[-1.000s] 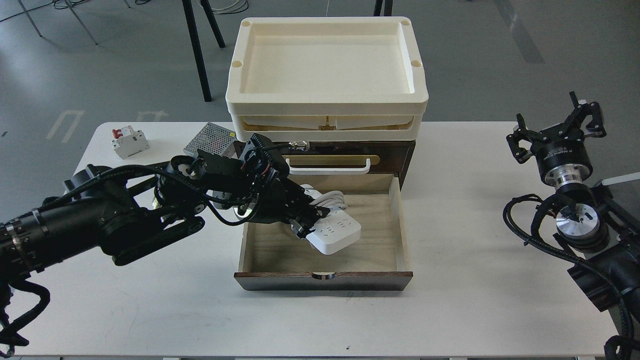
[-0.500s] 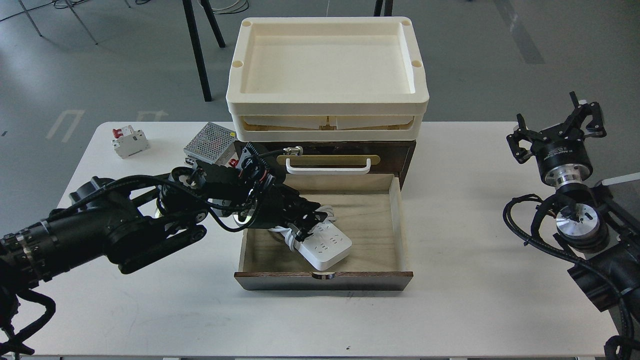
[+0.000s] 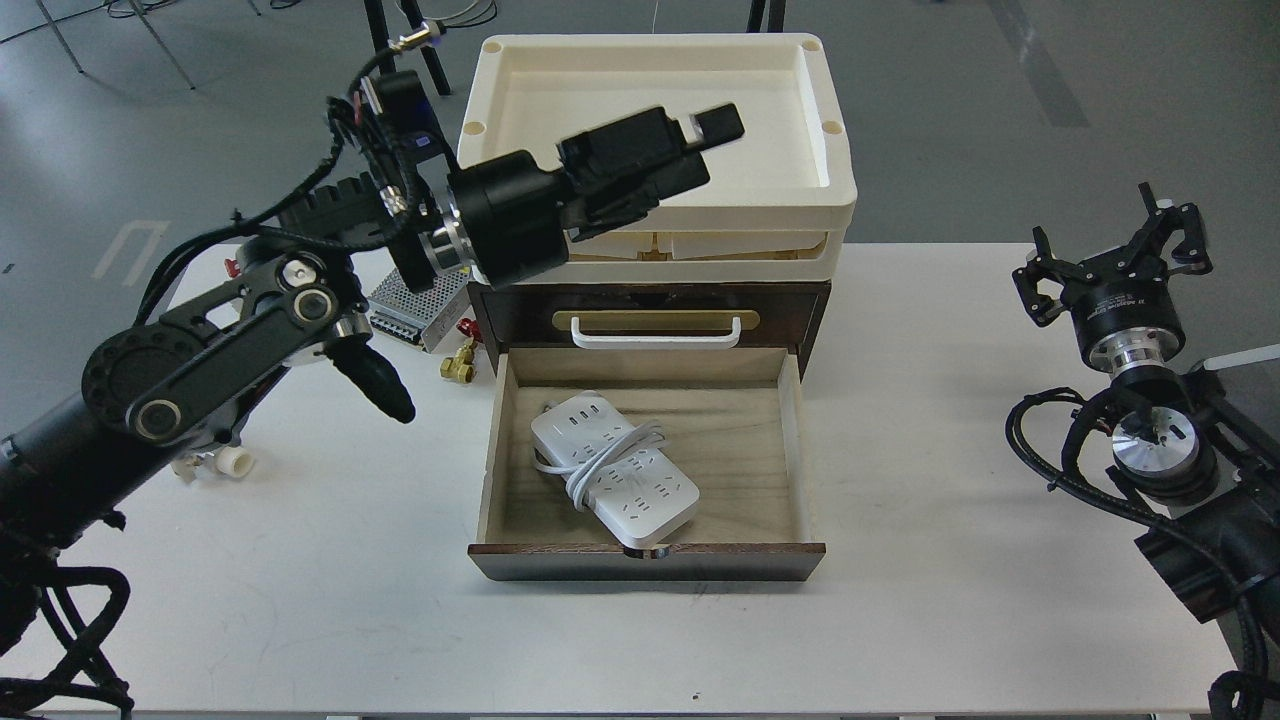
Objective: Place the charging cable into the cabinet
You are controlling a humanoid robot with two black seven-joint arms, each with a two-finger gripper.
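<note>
The charging cable (image 3: 615, 470), a white power strip with its cord wrapped round it, lies flat in the pale wood drawer (image 3: 790, 470) of the dark brown cabinet (image 3: 650, 298). The drawer is pulled out toward me. My left gripper (image 3: 715, 150) is raised high above the cabinet, in front of the cream trays (image 3: 650, 215). It holds nothing, and its fingers appear apart. My right gripper (image 3: 1110, 255) is open and empty at the far right of the table, well away from the cabinet.
A perforated metal box (image 3: 410, 300) and a small brass fitting (image 3: 457, 366) lie left of the cabinet. A white pipe fitting (image 3: 228, 462) lies under my left arm. The white table (image 3: 900, 620) ends near the bottom of the view. Black chair legs (image 3: 395, 100) stand beyond it.
My left gripper has let go of the charging cable, which now lies in the drawer. The left arm has lifted up and back, from the drawer to in front of the cream trays. The right arm has not moved.
</note>
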